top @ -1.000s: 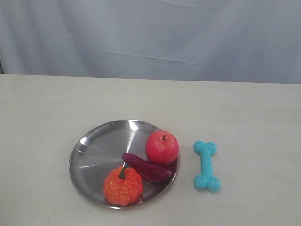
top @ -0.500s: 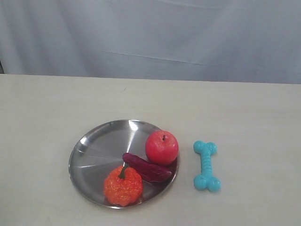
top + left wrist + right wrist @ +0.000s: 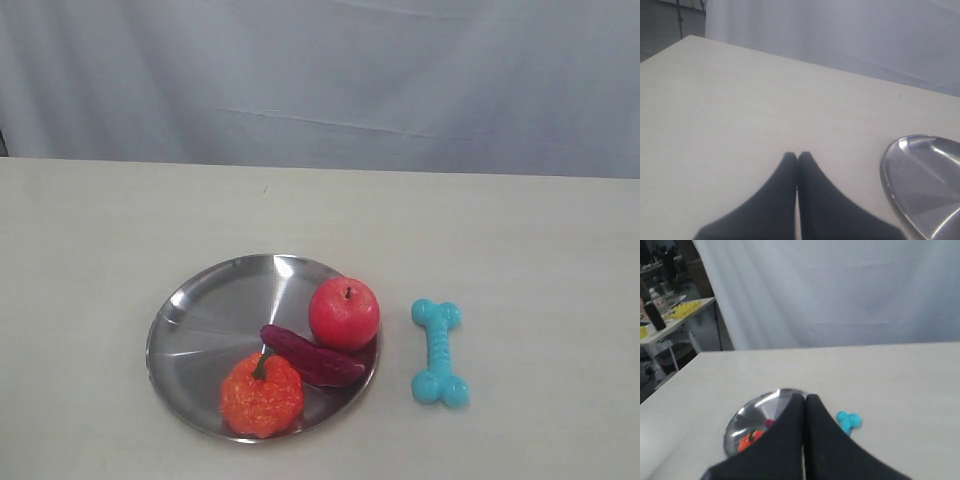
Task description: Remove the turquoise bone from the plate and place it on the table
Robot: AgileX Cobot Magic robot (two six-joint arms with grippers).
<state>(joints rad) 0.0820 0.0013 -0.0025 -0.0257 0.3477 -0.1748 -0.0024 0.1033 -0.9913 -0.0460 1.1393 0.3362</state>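
– Grey curtain hung across the back, and the pale beige table lay in front of it. That was what my exterior view gave me.

– Where was the turquoise bone?

– It was flat on the table, just beside the right rim of the plate and not touching it. One knobbed end pointed toward the curtain and the other toward the near edge.

– What was on the plate?

– A red apple sat at the right rim, the closest thing to the bone. A dark purple vegetable lay slantwise against the apple. An orange pumpkin sat at the near rim, touching the purple one. The left half of the plate was bare metal.

– And your grippers?

– The left gripper had its two dark fingers pressed together with nothing between them. It was over bare tabletop, with the plate's rim showing off to one side in its wrist view. The right gripper was closed the same way and held nothing. It sat well above the table, and in its own view I saw the plate and one end of the bone beyond the fingertips. Neither gripper touched anything.
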